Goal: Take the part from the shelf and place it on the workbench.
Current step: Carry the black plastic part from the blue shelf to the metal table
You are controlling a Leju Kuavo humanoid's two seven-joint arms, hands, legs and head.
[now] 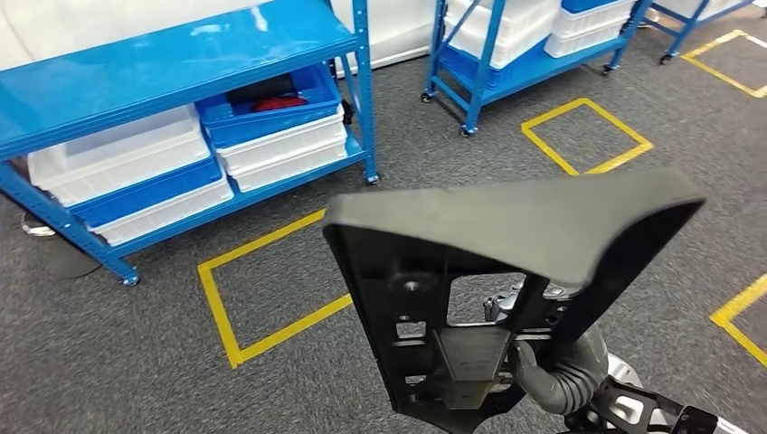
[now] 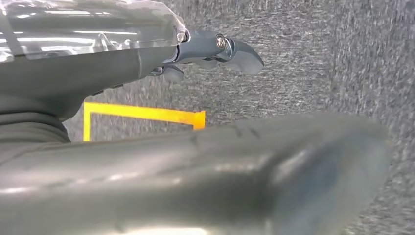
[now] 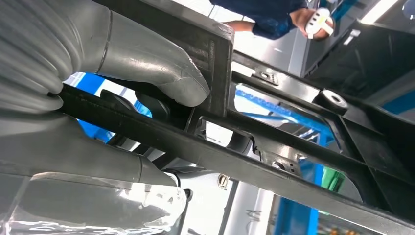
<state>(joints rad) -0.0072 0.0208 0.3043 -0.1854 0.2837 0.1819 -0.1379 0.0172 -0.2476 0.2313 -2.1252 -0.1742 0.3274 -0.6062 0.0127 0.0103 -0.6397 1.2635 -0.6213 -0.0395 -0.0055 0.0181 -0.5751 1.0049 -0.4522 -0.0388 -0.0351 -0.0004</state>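
One black plastic part (image 1: pixel 506 271), a broad curved panel with a ribbed, cut-out frame on its underside, fills the near middle of the head view, held up above the grey carpet (image 1: pixel 136 362). The right robot hand (image 1: pixel 552 371) is clamped on its lower frame from beneath; in the right wrist view the grey thumb (image 3: pixel 161 73) presses one side of a black frame bar (image 3: pixel 274 171) while the darker fingers wrap the other side. The left robot hand (image 2: pixel 215 51) hangs over the carpet with nothing in it, its fingers loosely apart, beside a blurred grey shape that I cannot identify. Yellow tape squares (image 1: pixel 271 289) mark the floor just past the part. Farther off to the left stands a blue metal shelf (image 1: pixel 172 45) stacked with white and blue bins (image 1: pixel 271 136), one blue bin holding something red and black. A second blue shelf (image 1: pixel 506 54) with white bins stands farther back on the right. A person's arm in a dark blue sleeve (image 3: pixel 274 19) shows beyond the part in the right wrist view.
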